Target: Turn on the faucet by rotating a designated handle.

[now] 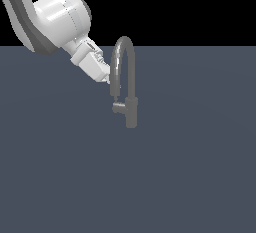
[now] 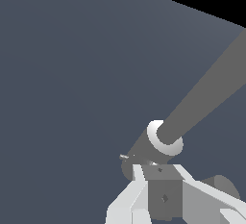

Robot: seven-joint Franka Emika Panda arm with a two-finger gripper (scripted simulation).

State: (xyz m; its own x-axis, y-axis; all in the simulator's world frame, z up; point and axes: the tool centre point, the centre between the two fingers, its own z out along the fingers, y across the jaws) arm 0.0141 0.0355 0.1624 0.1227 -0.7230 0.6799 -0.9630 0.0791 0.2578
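Observation:
The grey faucet [image 1: 131,112] stands mid-scene in the exterior view, and its arched spout [image 1: 123,44] curves over to the exterior view's left. The stubby handle [image 1: 119,108] juts from the post toward the exterior view's left, just under the spout's end. My gripper [image 1: 115,96] reaches in from the upper left. Its tip sits beside the spout's end, right above the handle. In the wrist view the white fingers [image 2: 137,189] meet on a grey middle block, so my gripper [image 2: 161,170] looks shut and empty. The spout [image 2: 202,103] runs away from its tip.
The faucet stands on a flat, dark grey-blue surface [image 1: 190,177]. My white arm [image 1: 57,19] comes in from the exterior view's upper left. A darker grey faucet part [image 2: 223,184] shows beside the fingers in the wrist view.

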